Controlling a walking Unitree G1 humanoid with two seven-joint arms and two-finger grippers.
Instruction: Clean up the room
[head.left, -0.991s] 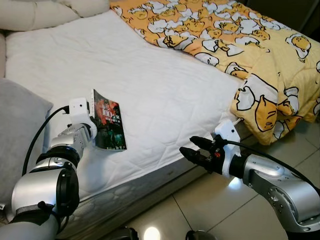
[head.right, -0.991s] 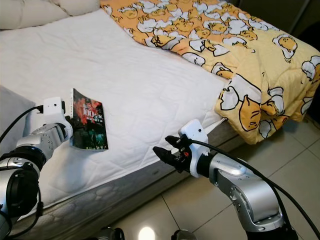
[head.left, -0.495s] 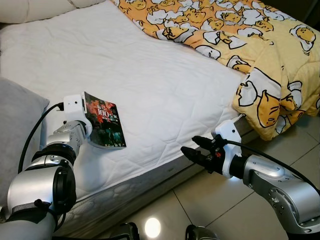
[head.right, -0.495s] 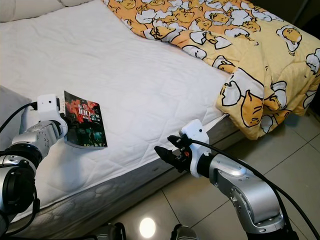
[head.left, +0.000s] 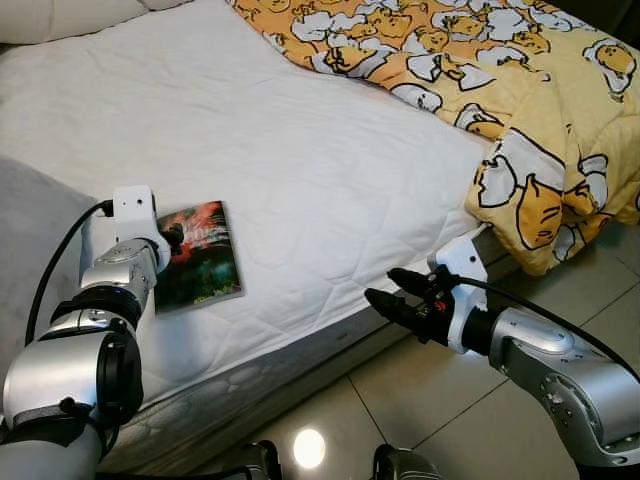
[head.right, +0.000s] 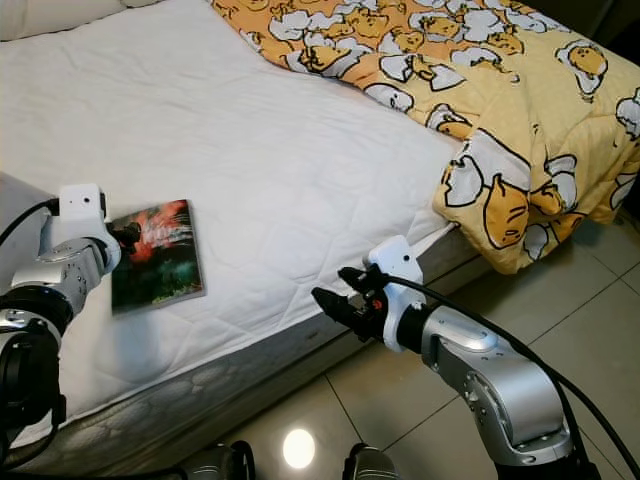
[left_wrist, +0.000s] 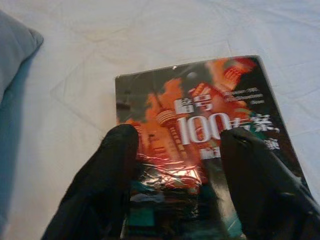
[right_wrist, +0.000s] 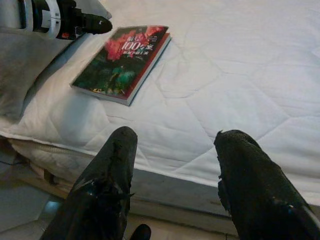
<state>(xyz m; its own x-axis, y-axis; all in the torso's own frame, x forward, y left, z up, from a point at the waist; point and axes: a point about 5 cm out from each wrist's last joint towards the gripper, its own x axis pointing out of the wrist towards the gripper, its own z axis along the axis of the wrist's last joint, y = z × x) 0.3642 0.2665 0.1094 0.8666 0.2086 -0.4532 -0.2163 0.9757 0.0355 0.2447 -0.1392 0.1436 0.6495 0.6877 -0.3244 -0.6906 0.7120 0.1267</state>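
Glossy red-and-dark paperback book (head.left: 199, 257), likely light, stiff and slippery, is lying flat on the white quilted mattress (head.left: 300, 170), being straddled by the left gripper's (left_wrist: 177, 165) open, empty jaws.

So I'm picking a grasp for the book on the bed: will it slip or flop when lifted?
The book has a glossy cover that glints in the left wrist view, so it may be slippery. It looks fairly thick and stiff, so gripped at one edge it would probably not flop. Lying flat on the soft mattress, it leaves little gap for the open left end effector.
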